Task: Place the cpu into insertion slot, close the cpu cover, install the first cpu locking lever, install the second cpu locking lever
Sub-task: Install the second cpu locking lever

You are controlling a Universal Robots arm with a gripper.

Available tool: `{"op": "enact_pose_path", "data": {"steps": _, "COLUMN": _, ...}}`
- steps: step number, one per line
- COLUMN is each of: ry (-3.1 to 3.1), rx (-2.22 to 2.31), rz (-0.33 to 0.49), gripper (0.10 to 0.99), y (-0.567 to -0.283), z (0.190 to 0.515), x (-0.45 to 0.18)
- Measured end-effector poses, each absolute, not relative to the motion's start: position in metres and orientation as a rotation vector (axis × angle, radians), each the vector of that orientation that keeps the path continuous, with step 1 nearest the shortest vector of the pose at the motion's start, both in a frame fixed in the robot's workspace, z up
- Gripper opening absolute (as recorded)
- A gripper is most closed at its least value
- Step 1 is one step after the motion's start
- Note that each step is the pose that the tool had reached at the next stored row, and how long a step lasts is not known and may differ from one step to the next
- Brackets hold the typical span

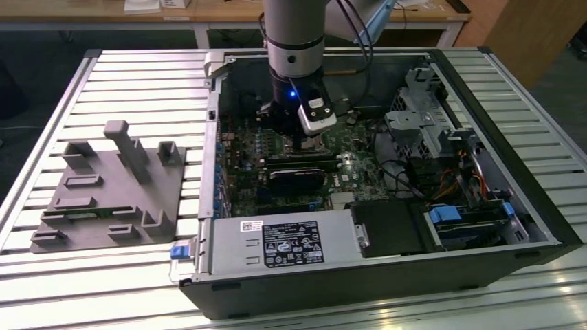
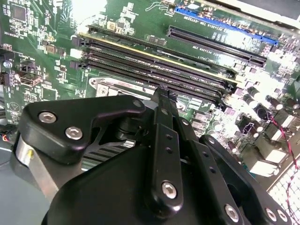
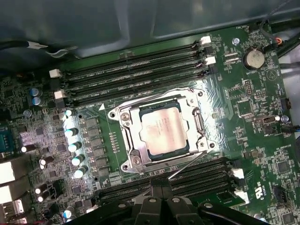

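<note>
One open computer case (image 1: 385,172) lies on my slatted metal table (image 1: 137,75), with a grey fixture block (image 1: 110,189) beside it toward the exterior view's left and wooden benches behind. From the first wrist view I see the cpu (image 3: 162,130) seated in the insertion slot (image 3: 132,157), the cpu cover (image 3: 125,123) framing it, memory slots (image 3: 136,75) alongside. My gripper (image 2: 161,101) hangs just above the motherboard (image 2: 42,42); its fingers are clenched, holding nothing.

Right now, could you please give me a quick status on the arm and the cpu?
Gripper low over motherboard, beside socket. Cpu seated in insertion slot, cpu cover down around it. One thin lever angled up. Nothing blocking.
</note>
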State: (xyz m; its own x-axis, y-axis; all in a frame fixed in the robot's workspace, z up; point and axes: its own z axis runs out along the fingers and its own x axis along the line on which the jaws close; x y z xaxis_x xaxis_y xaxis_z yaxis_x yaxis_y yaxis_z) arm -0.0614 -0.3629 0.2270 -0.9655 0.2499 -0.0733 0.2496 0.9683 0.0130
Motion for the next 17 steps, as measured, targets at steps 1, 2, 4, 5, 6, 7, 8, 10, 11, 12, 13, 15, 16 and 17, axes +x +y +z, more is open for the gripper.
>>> {"op": "enact_pose_path", "data": {"steps": 1, "ry": 3.043, "rx": 0.386, "rz": 0.006, "gripper": 0.106, "y": -0.3629, "z": 0.2270, "x": -0.0614}}
{"op": "enact_pose_path", "data": {"steps": 2, "ry": 3.043, "rx": 0.386, "rz": 0.006, "gripper": 0.106, "y": -0.3630, "z": 0.2270, "x": -0.0614}}
{"op": "enact_pose_path", "data": {"steps": 4, "ry": 3.043, "rx": 0.386, "rz": 0.007, "gripper": 0.106, "y": -0.3632, "z": 0.2270, "x": -0.0615}}
{"op": "enact_pose_path", "data": {"steps": 5, "ry": 3.043, "rx": 0.386, "rz": 0.010, "gripper": 0.106, "y": -0.3635, "z": 0.2270, "x": -0.0614}}
{"op": "enact_pose_path", "data": {"steps": 6, "ry": 3.044, "rx": 0.385, "rz": 0.014, "gripper": 0.106, "y": -0.3638, "z": 0.2269, "x": -0.0614}}
{"op": "enact_pose_path", "data": {"steps": 7, "ry": 3.044, "rx": 0.385, "rz": 0.024, "gripper": 0.106, "y": -0.3644, "z": 0.2269, "x": -0.0614}}
{"op": "enact_pose_path", "data": {"steps": 8, "ry": 3.045, "rx": 0.384, "rz": 0.035, "gripper": 0.106, "y": -0.3650, "z": 0.2268, "x": -0.0614}}
{"op": "enact_pose_path", "data": {"steps": 10, "ry": 3.047, "rx": 0.382, "rz": 0.052, "gripper": 0.106, "y": -0.3663, "z": 0.2267, "x": -0.0614}}
{"op": "enact_pose_path", "data": {"steps": 11, "ry": 3.047, "rx": 0.381, "rz": 0.060, "gripper": 0.106, "y": -0.3671, "z": 0.2266, "x": -0.0615}}
{"op": "enact_pose_path", "data": {"steps": 12, "ry": 3.048, "rx": 0.381, "rz": 0.070, "gripper": 0.106, "y": -0.3678, "z": 0.2265, "x": -0.0615}}
{"op": "enact_pose_path", "data": {"steps": 13, "ry": 3.049, "rx": 0.380, "rz": 0.082, "gripper": 0.106, "y": -0.3685, "z": 0.2263, "x": -0.0615}}
{"op": "enact_pose_path", "data": {"steps": 15, "ry": 3.050, "rx": 0.380, "rz": 0.108, "gripper": 0.106, "y": -0.3700, "z": 0.2257, "x": -0.0616}}
{"op": "enact_pose_path", "data": {"steps": 16, "ry": 3.051, "rx": 0.379, "rz": 0.121, "gripper": 0.106, "y": -0.3708, "z": 0.2253, "x": -0.0616}}
{"op": "enact_pose_path", "data": {"steps": 17, "ry": 3.051, "rx": 0.379, "rz": 0.132, "gripper": 0.106, "y": -0.3716, "z": 0.2249, "x": -0.0617}}
